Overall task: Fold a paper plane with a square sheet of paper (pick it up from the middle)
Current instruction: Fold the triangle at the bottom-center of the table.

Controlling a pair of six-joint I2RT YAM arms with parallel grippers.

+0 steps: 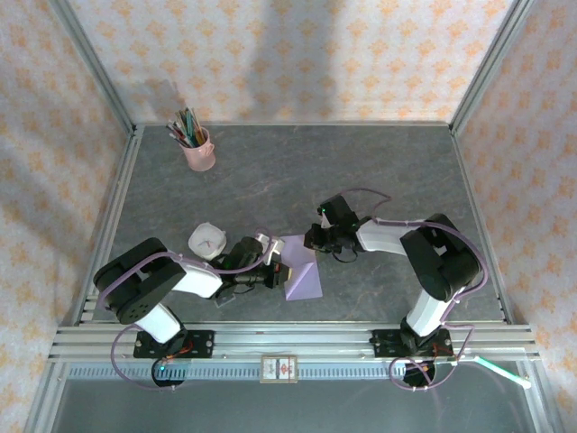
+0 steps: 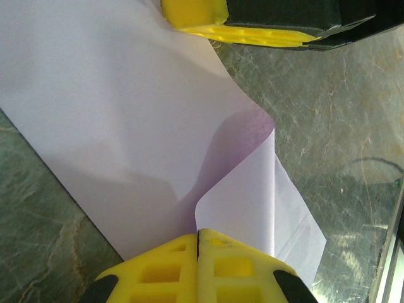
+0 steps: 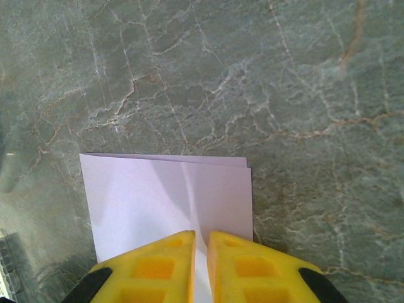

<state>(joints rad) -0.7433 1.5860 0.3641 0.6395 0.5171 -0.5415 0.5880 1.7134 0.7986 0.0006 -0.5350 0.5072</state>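
Now left hand [image 2: 197, 237] and right hand [image 3: 200, 238] pinch the lavender sheet [image 1: 304, 275].

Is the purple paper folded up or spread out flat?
Folded. The purple paper shows two layered edges at its far side, and in the left wrist view a flap curls over it.

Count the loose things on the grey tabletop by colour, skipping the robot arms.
Lavender: 1, the paper sheet
Pink: 1, the cup of pens
White: 1, a small round object
Clear: 1, a small rectangular thing
Total: 4
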